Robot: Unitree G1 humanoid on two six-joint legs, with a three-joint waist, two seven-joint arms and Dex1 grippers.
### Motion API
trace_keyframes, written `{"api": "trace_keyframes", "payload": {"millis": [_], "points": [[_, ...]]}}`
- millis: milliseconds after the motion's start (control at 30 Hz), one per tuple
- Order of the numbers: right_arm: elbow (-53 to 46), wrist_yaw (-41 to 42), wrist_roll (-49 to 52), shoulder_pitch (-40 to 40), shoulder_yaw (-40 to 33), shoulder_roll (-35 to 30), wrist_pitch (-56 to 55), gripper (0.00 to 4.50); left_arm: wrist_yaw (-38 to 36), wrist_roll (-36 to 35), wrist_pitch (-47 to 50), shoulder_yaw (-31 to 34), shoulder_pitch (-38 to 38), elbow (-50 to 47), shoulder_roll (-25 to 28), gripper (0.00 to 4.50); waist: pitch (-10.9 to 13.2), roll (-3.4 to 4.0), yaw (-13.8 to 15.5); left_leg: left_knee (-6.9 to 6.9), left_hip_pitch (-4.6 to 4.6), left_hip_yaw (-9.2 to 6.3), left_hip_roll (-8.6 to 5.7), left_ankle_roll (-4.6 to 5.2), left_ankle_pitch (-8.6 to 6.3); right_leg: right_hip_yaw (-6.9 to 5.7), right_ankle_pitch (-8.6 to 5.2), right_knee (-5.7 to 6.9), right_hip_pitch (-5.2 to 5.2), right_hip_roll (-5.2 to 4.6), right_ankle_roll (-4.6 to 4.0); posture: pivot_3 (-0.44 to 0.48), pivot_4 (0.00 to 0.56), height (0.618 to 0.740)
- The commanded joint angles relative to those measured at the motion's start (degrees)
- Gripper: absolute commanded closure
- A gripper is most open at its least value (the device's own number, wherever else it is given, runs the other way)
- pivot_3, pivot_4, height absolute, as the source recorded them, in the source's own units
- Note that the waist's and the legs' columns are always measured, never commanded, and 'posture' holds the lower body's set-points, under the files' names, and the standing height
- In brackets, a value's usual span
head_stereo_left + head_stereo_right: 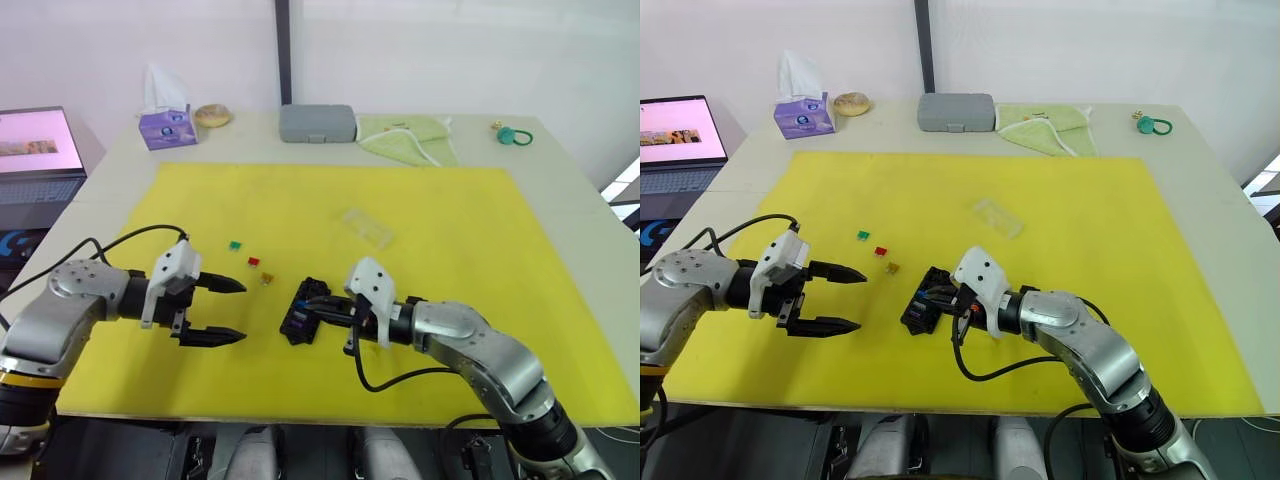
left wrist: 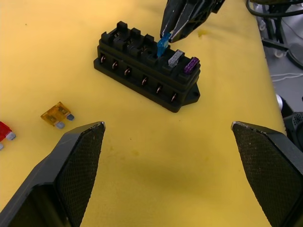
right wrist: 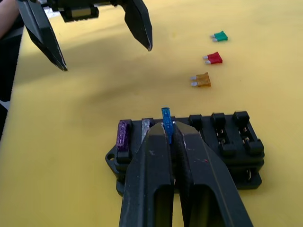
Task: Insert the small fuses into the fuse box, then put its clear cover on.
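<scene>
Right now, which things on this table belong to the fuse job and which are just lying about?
Part of the job:
fuse box
blue fuse pinched by the right gripper at a slot
purple fuse and grey fuse, seated
green fuse, red fuse, orange fuse, loose on the mat
clear cover

Lying about:
grey case
tissue box
green cloth
laptop

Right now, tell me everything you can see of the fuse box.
The fuse box is a black plastic block with six top slots in a row and copper terminals along its side. It lies flat on the yellow mat. A purple fuse and grey fuse sit seated; the right gripper pinches a blue fuse at the third slot. Three slots stand empty.
</scene>
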Motion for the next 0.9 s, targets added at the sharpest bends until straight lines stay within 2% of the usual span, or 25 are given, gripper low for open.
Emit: {"api": "trace_keyframes", "payload": {"millis": [33,900], "points": [[0.22,0.48,-0.66,0.27,0.64,0.51,-1.39,4.50,0.07,0.03,-0.81,0.41,-1.00,-0.35,-0.15,0.02,0.00,0.00,-0.02,0.00,0.00,0.00,0.00,0.00,0.00,0.00,0.00,0.00,0.00,0.00,0.00,0.000,0.150,0.737],[1.49,2.34,-4.38,0.62,1.21,-0.51,-2.06,4.50,0.78,0.46,-0.22,0.43,-2.10,0.61,-1.04,0.02,-0.02,-0.01,0.00,0.01,0.08,0.01,0.00,0.00,0.00,0.00,0.00,0.04,0.06,0.01,0.00,0.000,0.150,0.737]]}}
